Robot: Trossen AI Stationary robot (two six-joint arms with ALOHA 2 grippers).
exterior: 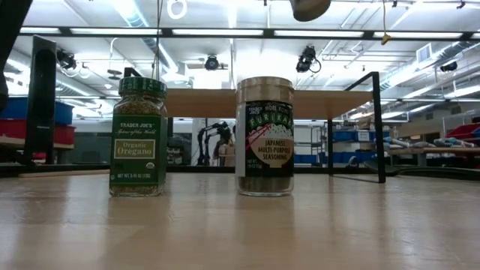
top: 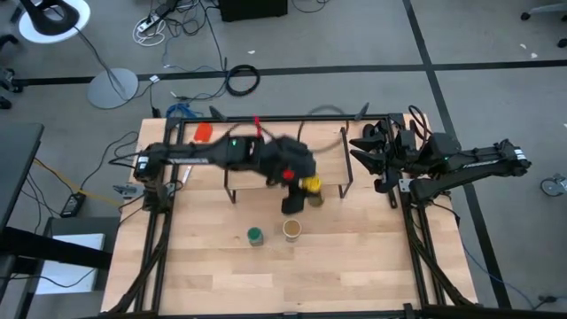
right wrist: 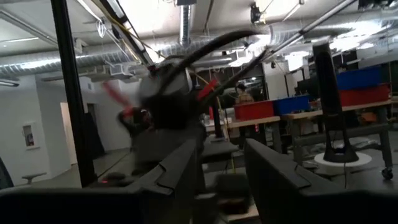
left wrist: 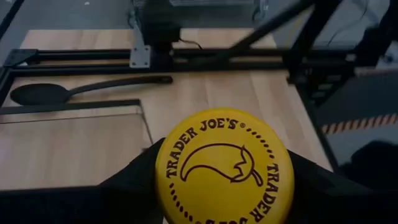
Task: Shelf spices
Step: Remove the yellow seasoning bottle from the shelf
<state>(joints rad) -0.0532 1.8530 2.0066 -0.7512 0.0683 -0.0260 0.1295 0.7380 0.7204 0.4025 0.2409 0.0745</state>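
1. The left hand (top: 299,193) is closed on the yellow jar (top: 311,185), one finger on each side of the lid. The left wrist view shows the lid (left wrist: 224,166) face-on, with dark fingers (left wrist: 134,180) flanking it. A side grip just under the lid keeps the jar upright in carriage.

2. The yellow jar hangs at the front edge of the shelf (top: 266,133), clear of the worktop (top: 354,266). In the low view its base (exterior: 310,7) shows at the top of the frame, above the shelf board (exterior: 262,103). Judgement: the jar is held above board level so it can pass over the edge before it is set down.

3. The green jar (top: 255,236) and the tan jar (top: 292,230) stand upright on the worktop, side by side but apart, in front of the shelf. Judgement: the yellow jar is being brought down from the shelf to join them.

4. The gap between the two standing jars leaves finger room for a side grip on either one.

5. The right hand (top: 376,151) waits at the right rear of the worktop, beside the shelf end. Its fingers (right wrist: 180,168) stand apart with nothing between them. Judgement: it is parked out of the left arm's path.

6. A spoon (left wrist: 81,89) lies beyond the shelf and takes no part in the task.

7. Risk, as judged: a release off-level could tip the jar.
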